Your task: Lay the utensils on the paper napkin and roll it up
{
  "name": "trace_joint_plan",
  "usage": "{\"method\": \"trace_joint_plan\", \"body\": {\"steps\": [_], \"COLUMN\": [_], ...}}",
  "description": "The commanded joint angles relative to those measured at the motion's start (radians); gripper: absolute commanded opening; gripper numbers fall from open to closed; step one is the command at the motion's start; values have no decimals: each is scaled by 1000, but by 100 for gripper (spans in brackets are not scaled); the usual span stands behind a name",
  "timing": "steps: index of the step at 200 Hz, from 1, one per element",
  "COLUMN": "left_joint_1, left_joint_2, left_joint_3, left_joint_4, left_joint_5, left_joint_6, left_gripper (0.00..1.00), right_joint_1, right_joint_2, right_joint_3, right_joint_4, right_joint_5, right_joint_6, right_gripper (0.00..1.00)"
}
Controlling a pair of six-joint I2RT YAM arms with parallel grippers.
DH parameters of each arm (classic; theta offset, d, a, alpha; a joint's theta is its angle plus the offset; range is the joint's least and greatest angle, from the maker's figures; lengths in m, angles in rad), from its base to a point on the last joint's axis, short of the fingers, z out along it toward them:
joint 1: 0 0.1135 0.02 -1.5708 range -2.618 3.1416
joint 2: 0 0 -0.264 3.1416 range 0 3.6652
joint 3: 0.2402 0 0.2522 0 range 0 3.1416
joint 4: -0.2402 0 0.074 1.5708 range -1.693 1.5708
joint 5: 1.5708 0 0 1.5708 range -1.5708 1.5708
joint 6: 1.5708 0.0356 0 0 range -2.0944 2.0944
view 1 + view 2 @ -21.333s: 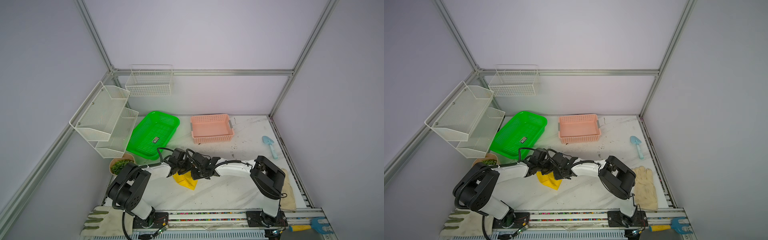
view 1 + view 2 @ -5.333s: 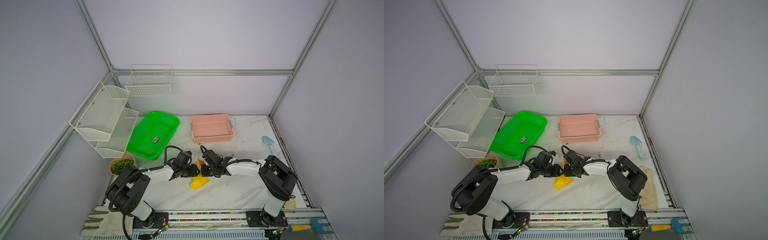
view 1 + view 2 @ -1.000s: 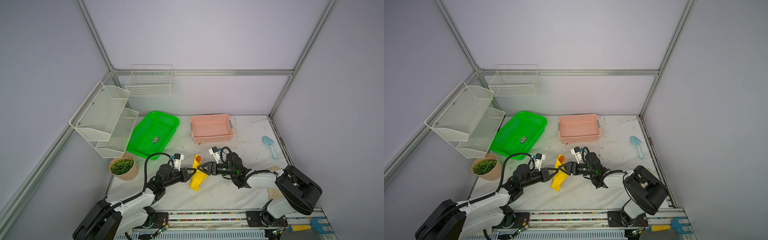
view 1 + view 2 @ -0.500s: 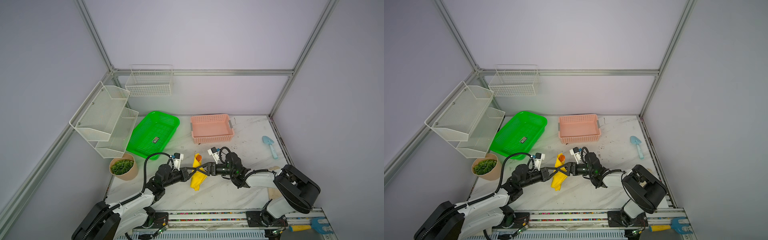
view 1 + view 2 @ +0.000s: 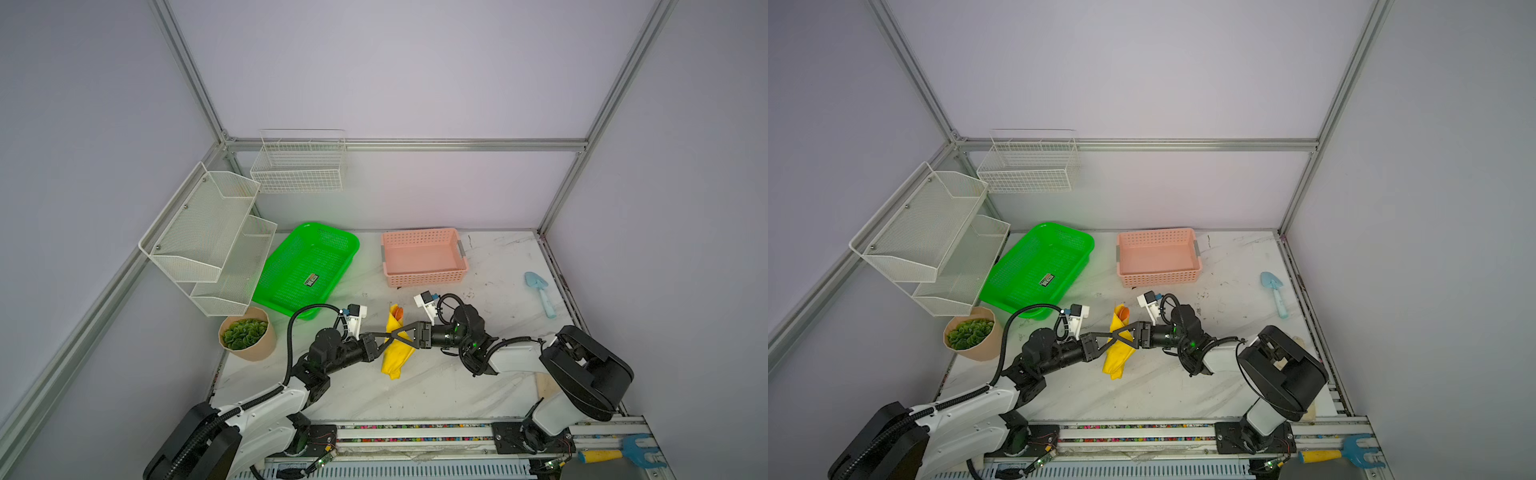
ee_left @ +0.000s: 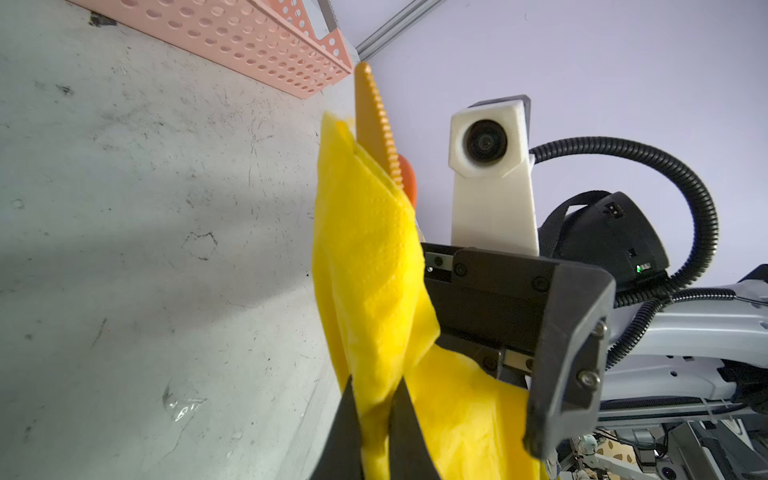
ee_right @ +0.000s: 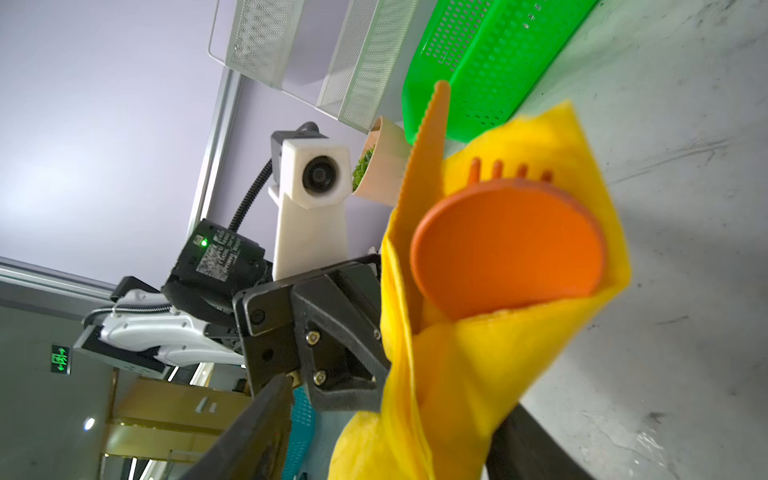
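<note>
The yellow paper napkin [image 5: 395, 357] [image 5: 1118, 353] is wrapped into a loose roll around the orange utensils. Out of its open end stick the spoon bowl [image 7: 507, 249], fork tines [image 7: 511, 171] and a serrated orange blade [image 6: 374, 112] [image 7: 428, 137]. My left gripper [image 6: 376, 388] [image 5: 385, 340] is shut on a fold of the napkin [image 6: 365, 249] near the roll's middle. From the opposite side my right gripper [image 7: 390, 436] [image 5: 397, 333] straddles the roll, open. One finger [image 7: 528, 444] is at the napkin's edge and the other [image 7: 257, 428] stands clear of it.
A pink basket [image 5: 424, 279] and a green basket [image 5: 291, 286] stand behind the arms. White wire shelves [image 5: 208, 232] and a potted plant [image 5: 245, 334] are at the left. A light-blue trowel [image 5: 539, 291] lies at the right, and a blue rake [image 5: 615, 454] by the front rail.
The roll stays in the same place between the two grippers. My right gripper's jaws have opened wider around it. The left gripper keeps its hold.
</note>
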State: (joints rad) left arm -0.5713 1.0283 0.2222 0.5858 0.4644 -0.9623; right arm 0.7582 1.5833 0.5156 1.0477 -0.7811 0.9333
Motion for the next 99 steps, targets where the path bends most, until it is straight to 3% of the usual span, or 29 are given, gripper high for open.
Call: {"method": "trace_joint_plan", "body": {"steps": [1, 45, 99], "left_joint_1": [5, 5, 5], "left_joint_2": [-13, -20, -39], "left_joint_3": [-18, -16, -10], "left_joint_4": [58, 49, 35], "left_joint_5": [14, 16, 22], "left_joint_6": [-12, -13, -21], "left_gripper": [7, 9, 19], "right_joint_1": [5, 6, 7], "right_joint_2": [14, -6, -26], "right_joint_3": [10, 7, 3], "right_joint_4": [114, 111, 90], "right_joint_5": [-26, -18, 17], "right_joint_6": [45, 50, 47], "right_gripper": [54, 25, 3]}}
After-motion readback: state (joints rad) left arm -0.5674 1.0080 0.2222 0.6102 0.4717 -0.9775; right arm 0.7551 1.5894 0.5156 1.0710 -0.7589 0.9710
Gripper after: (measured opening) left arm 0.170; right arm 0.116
